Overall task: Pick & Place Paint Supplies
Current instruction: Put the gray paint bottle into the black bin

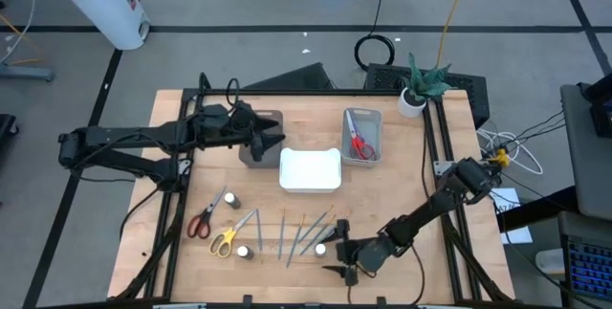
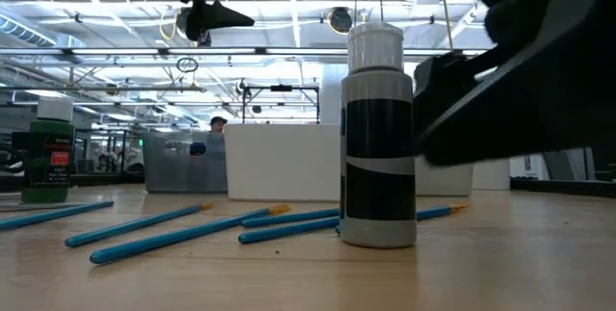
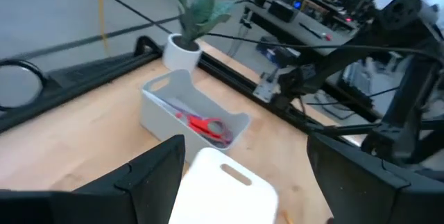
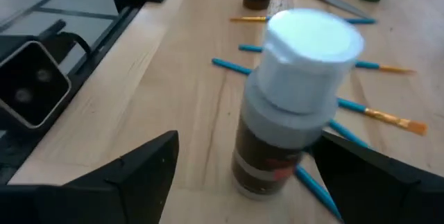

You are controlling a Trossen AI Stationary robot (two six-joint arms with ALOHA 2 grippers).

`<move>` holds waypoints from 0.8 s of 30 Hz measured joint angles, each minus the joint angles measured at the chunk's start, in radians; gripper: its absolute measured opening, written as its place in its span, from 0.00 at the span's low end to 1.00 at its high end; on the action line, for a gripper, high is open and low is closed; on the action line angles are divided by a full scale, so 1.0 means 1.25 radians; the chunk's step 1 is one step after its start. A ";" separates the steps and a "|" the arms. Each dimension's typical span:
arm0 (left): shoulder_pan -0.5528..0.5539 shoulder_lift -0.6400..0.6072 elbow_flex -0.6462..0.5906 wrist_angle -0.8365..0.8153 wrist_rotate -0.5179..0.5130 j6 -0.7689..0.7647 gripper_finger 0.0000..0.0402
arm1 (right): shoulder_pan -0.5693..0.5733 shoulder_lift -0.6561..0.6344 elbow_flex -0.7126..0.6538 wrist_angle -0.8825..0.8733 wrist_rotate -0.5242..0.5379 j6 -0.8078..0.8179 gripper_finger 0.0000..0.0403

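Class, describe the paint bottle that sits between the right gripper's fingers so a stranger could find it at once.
Start at the wooden table and go to its near edge, where the blue-handled brushes lie fanned out. At their right end stands a dark paint bottle with a white cap, upright between the open right gripper. The other bottles stand farther left, by the scissors.

A dark paint bottle (image 4: 281,123) with a white cap stands upright on the tabletop at its front edge, between the spread fingers of the right hand (image 4: 243,175). Thin blue brushes (image 1: 304,232) lie flat beside it, fanned out. Further left lie yellow-handled scissors (image 1: 224,240) and red-handled scissors (image 1: 201,223), with two more small capped bottles (image 1: 245,252) near them. Another red-handled pair of scissors (image 3: 205,125) lies inside the grey tray.
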 joint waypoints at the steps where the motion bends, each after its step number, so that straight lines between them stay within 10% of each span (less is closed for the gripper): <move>1: 0.000 0.003 0.000 0.008 0.011 -0.006 0.77 | 0.000 0.005 0.009 -0.009 0.001 0.008 0.80; 24: 0.000 0.008 0.000 0.118 0.123 -0.014 0.75 | -0.019 0.069 0.025 0.036 -0.004 0.112 0.54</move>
